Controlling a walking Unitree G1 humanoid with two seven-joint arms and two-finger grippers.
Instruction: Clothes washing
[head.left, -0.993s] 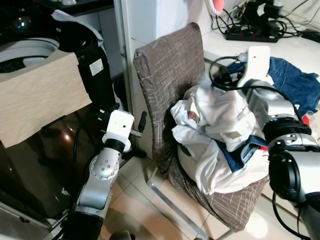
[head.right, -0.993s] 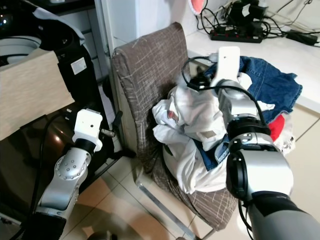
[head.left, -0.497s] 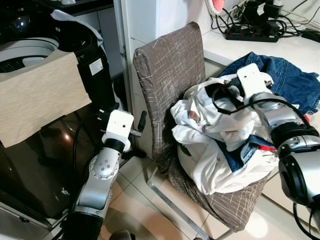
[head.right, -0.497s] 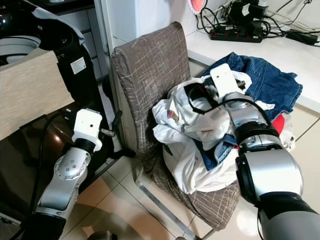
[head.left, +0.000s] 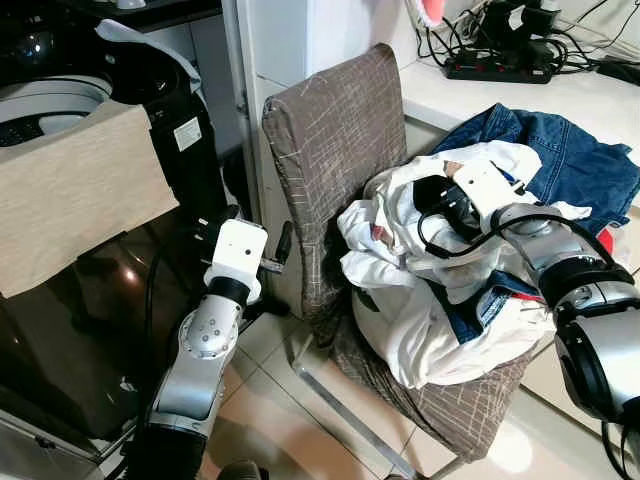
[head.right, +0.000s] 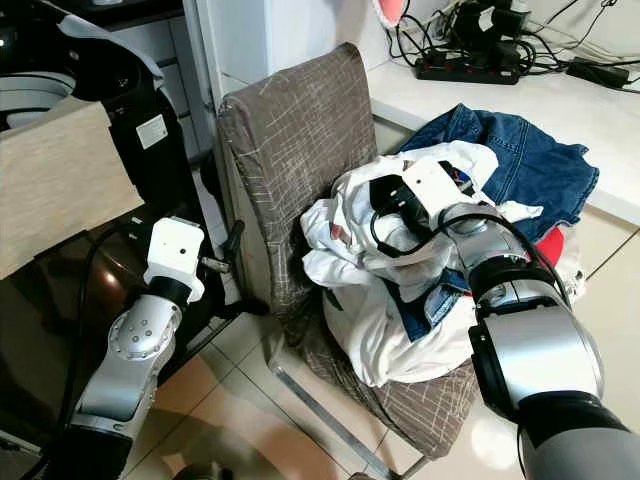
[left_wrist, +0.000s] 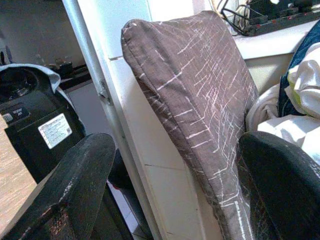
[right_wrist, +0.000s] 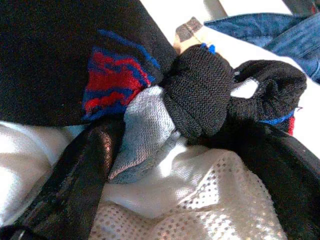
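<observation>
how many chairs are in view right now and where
1. The single chair stands before the robot, its brown fabric back toward the white wall, its seat piled with laundry. The right gripper is down in that pile.

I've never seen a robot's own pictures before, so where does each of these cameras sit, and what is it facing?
Left eye, right eye: on the head, looking forward and down at the chair heaped with laundry; both silver arms show.
Left wrist: on the left arm, looking along the left claw at the chair's back; two black fingers show.
Right wrist: on the right arm, right claw over a black knit garment in the pile.
Shared: all show the laundry.
</observation>
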